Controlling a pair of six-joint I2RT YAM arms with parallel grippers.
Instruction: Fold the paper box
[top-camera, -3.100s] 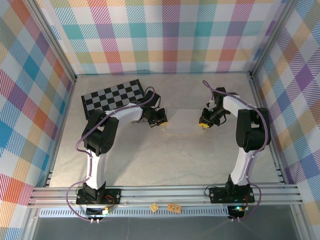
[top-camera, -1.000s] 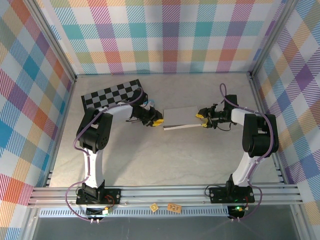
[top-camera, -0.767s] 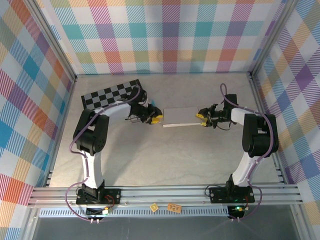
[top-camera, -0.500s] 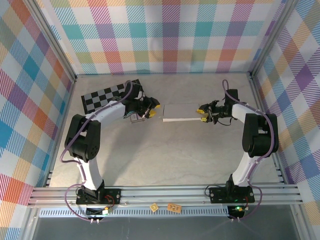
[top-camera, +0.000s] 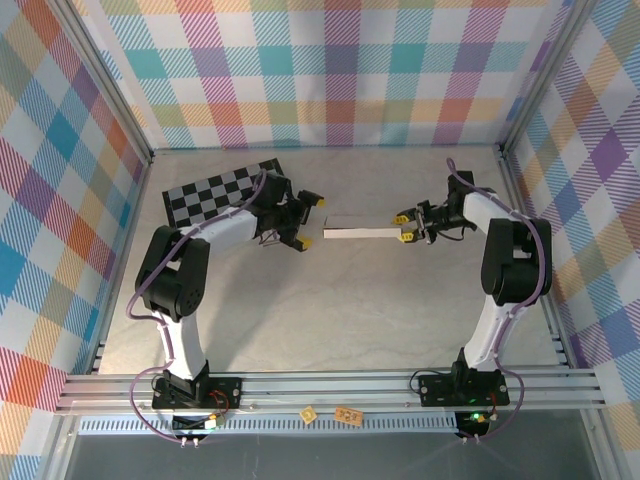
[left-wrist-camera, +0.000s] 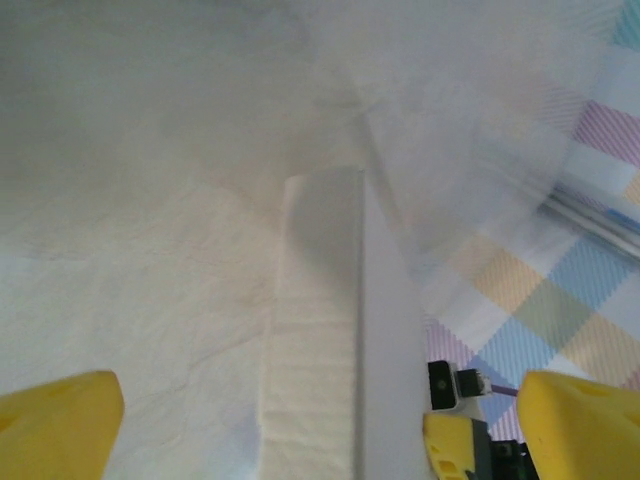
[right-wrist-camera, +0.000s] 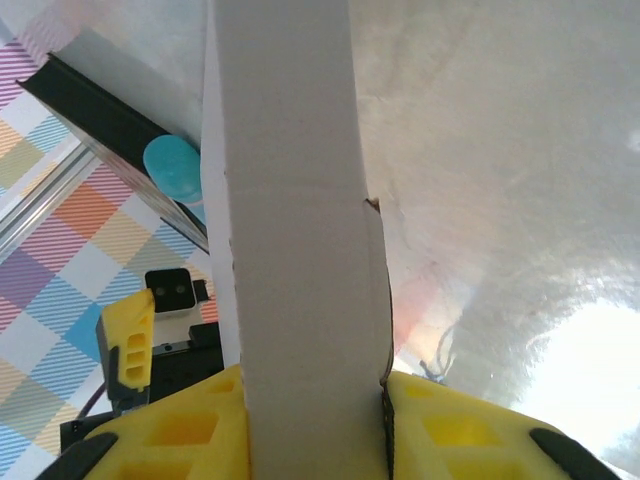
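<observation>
paper box (top-camera: 358, 231) shows as a narrow white strip just right of the checkerboard (top-camera: 225, 190). right arm extended low, right gripper (top-camera: 402, 227) clamped on the box end far from the checkerboard. left arm stretched past the checkerboard's right corner, left gripper (top-camera: 310, 222) spread wide, just off the box's near end.

Lab test cell, plaid walls (top-camera: 330, 70), checkerboard (top-camera: 212, 192)

Bright, even light; glare whitens the table (right-wrist-camera: 560, 350) under the right wrist; left wrist view blurred.
</observation>
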